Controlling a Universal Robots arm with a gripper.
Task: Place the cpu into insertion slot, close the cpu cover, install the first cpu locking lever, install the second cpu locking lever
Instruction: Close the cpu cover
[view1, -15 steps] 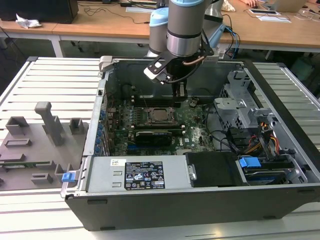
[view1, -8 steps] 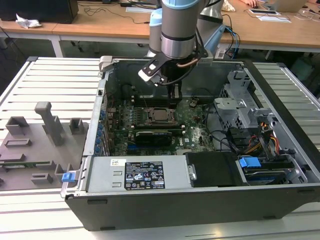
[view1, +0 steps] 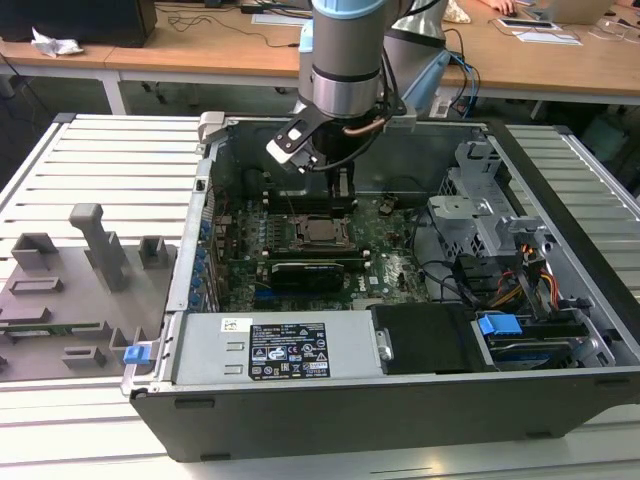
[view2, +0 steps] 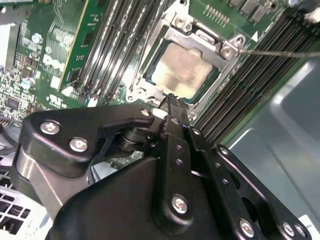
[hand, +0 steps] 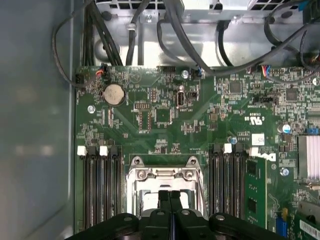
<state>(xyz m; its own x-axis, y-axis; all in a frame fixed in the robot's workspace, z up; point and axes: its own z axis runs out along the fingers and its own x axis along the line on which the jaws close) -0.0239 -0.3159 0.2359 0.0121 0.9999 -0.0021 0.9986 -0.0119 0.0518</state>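
Observation:
The cpu (view2: 181, 71) lies flat in the insertion slot (view1: 322, 232), its pale metal top showing through the opening of the cpu cover (view2: 202, 39), which is down over it. A thin metal lever rod (view2: 280, 52) sticks out from a corner of the socket over the memory slots. My gripper (view2: 172, 102) hangs just above the socket's edge with its black fingers pressed together and nothing between them. In the first wrist view the gripper (hand: 170, 196) hovers over the cover frame (hand: 162, 175). In the exterior view the gripper (view1: 343, 200) sits just behind the socket.
Rows of black memory slots (hand: 97, 185) flank the socket on both sides. Cables (hand: 200, 30) run along the case wall beyond the green board (hand: 165, 110). A drive cage (view1: 480, 215) and power supply (view1: 280, 350) sit inside the open case. A grey fixture tray (view1: 70, 290) lies at the exterior view's left.

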